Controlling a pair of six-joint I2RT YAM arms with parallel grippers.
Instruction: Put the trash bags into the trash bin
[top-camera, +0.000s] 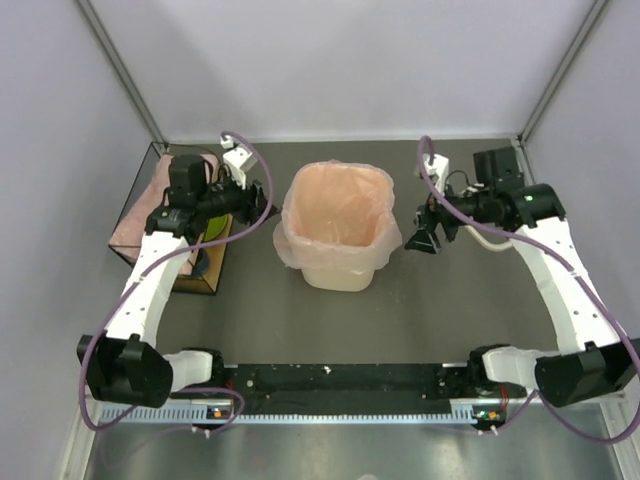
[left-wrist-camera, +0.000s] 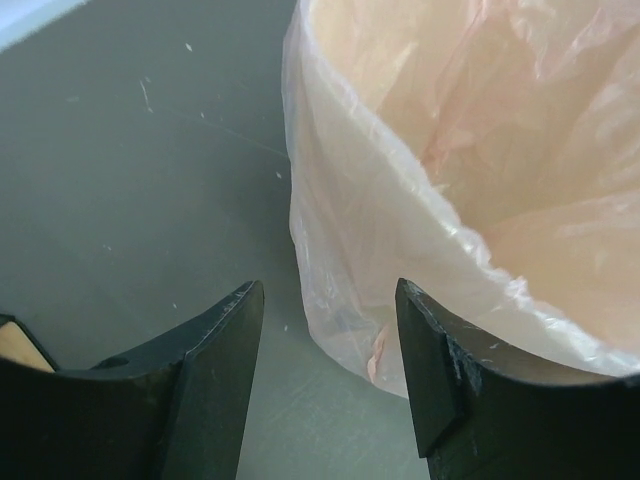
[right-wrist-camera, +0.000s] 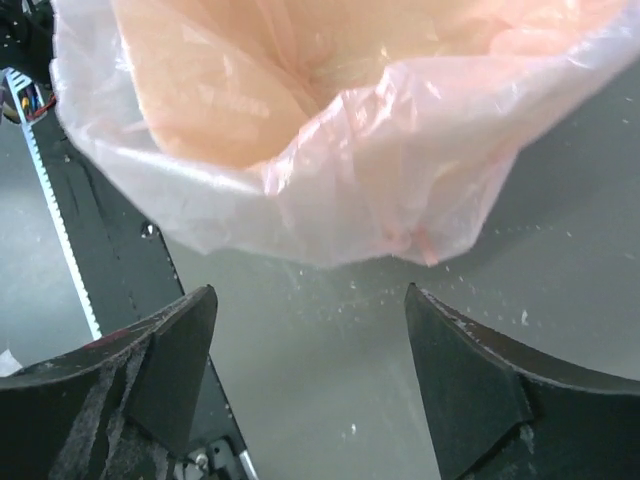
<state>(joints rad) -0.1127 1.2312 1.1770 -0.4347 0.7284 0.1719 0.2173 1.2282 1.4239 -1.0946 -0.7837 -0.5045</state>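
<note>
Top external view: trash bin (top-camera: 345, 278) stands upright near the middle of the dark table (top-camera: 450, 310), between the two arms. One trash bag (top-camera: 335, 205) lines it. The pale pink film is spread open inside and folded out over the rim, and its skirt hangs down the outer walls, so only the cream base shows below.

Left end effector (top-camera: 258, 202) sits just beside the bin's left rim. Right end effector (top-camera: 422, 238) sits just beside the right rim, pointing at the bin.

A dark wire-framed box (top-camera: 212, 262) stands at the far left of the table, under the left arm. A folded pink stack (top-camera: 135, 220) lies in it along the outer side. A black rail (top-camera: 340, 378) runs along the near edge between the arm bases.

Left wrist view: left end effector (left-wrist-camera: 325, 300) is released, its fingers (left-wrist-camera: 225, 340) spread with nothing between them. The draped trash bag (left-wrist-camera: 480, 130) fills the upper right, and its lower edge hangs just beyond the right finger. I cannot tell whether they touch. Bare table (left-wrist-camera: 130, 180) is at left.

Right wrist view: right end effector (right-wrist-camera: 310, 300) is likewise released, its fingers (right-wrist-camera: 470, 370) wide apart and empty. The bag's overhang (right-wrist-camera: 300, 130) hangs ahead of the tips, apart from them, with the table (right-wrist-camera: 560, 230) showing below and the rail (right-wrist-camera: 110, 250) at left.
</note>
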